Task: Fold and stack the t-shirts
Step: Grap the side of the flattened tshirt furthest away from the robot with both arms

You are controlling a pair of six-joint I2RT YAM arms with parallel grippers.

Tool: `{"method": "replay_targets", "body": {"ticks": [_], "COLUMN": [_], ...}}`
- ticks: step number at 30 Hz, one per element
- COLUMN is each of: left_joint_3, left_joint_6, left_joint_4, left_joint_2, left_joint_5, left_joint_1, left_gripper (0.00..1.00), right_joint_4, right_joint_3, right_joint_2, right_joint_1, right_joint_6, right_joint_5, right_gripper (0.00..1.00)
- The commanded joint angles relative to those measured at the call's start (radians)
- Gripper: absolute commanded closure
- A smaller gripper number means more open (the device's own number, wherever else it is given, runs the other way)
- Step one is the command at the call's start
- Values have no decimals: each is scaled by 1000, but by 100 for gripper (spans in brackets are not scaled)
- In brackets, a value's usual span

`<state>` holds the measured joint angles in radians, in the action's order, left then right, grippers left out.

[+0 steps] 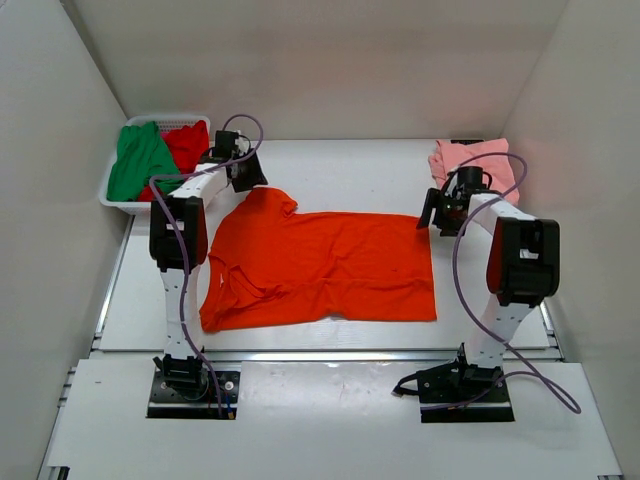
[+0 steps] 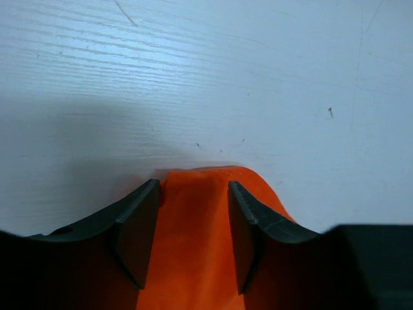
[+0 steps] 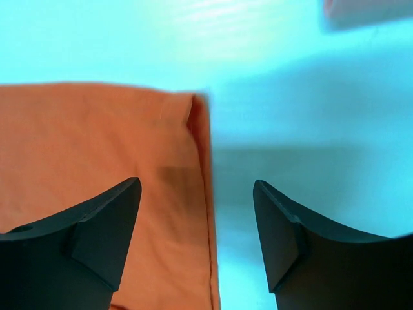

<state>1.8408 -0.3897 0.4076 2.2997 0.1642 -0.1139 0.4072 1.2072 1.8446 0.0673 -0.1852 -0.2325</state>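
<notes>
orange t-shirt lies spread flat across the middle of the surface, neck end to the left and hem to the right, its near-left part a little rumpled. left pincer stands partly open over the far-left sleeve tip, with cloth showing between its jaws but nothing pinched. right pincer is spread wide over the far-right hem corner, one finger above cloth and the other above bare surface, holding nothing.

the risk, as i judge it: each pincer sits right at an edge, so a close could catch only a sliver of cloth, which would slip out mid-fold. unequal grips would drag the shirt askew.

white basket at the far left holds the green t-shirt and the red t-shirt, both heaped and unfolded. pink t-shirt lies roughly folded at the far right, in no container.
</notes>
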Motion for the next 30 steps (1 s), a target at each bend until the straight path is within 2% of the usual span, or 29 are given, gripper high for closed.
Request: {"method": "replay_targets", "body": {"ticks": [1,2,3,4,5,6,8,9,10,12,18,26,30], "left_joint_3": [-5,-3,-3,-12,-34,-38,-46,-48,-45,-57,-132,-284,-412], "left_joint_6": [23,22,18,15,11,9,15,15,17,5,11,29,44], "left_joint_4": [-10,-9,-13,-15,-30,-23,-32,-30,-21,-30,-75,-79,-78], "left_joint_2": [-26,-28,-26,-29,-36,-45,-46,-48,-46,-54,-141,-337,-445], "left_joint_5": [37,47,54,64,76,78,81,95,93,97,163,187,181], "left_joint_1": [-4,-6,-4,-1,5,5,8,8,13,17,39,40,51], "left_gripper": [46,59,62,70,98,100,100,100,100,100,100,100,100], "right_joint_4": [-56,-59,-54,-64,-44,-35,-28,-25,-22,-10,-10,-15,-56], "right_joint_3": [89,97,118,139,187,207,239,261,281,308,356,292,229], "right_joint_2": [62,80,94,120,171,176,208,225,232,248,229,134,76], "right_joint_1": [-3,-7,-12,-14,-32,-34,-35,-38,-37,-43,-46,-23,-12], "right_joint_6": [-25,-30,-31,-34,-40,-37,-42,-37,-33,-20,23,50,55], "right_joint_5": [15,13,13,24,6,5,6,-4,-4,5,18,-24,-47], "right_gripper": [31,31,31,31,30,34,47,69,86,100,100,100,100]}}
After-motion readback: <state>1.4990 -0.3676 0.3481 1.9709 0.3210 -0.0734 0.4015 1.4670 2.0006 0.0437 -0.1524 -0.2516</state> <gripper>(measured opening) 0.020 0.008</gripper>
